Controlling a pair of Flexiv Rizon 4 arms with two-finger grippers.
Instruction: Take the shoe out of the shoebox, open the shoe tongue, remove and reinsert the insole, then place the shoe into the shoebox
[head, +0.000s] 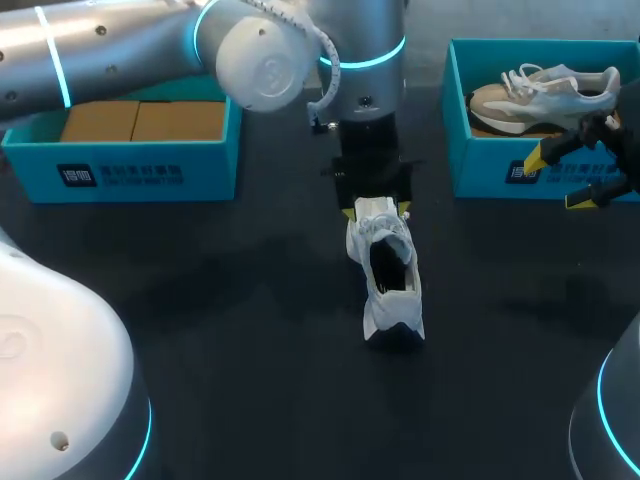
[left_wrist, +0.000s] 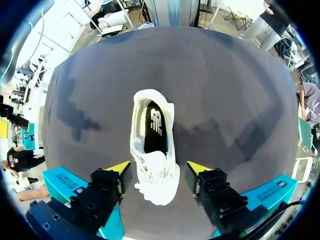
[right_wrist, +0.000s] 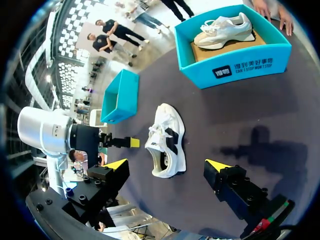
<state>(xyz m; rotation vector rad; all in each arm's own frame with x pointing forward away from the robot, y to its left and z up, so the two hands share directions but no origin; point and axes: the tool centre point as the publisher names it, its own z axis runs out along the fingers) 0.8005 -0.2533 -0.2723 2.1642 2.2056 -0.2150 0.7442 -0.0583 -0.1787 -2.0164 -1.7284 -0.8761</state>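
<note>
A white shoe stands upright in the middle of the dark table, and its black insole shows through the opening. My left gripper hangs over the laced end of the shoe. Its yellow-tipped fingers stand open on either side of the shoe, with a small gap on each side. My right gripper is open and empty at the right, in front of the teal shoebox. In the right wrist view the shoe lies ahead of the right gripper.
The right shoebox holds a second beige and white shoe. Another teal box with brown cardboard inside stands at the back left. A person's hand rests at the far side of the right shoebox.
</note>
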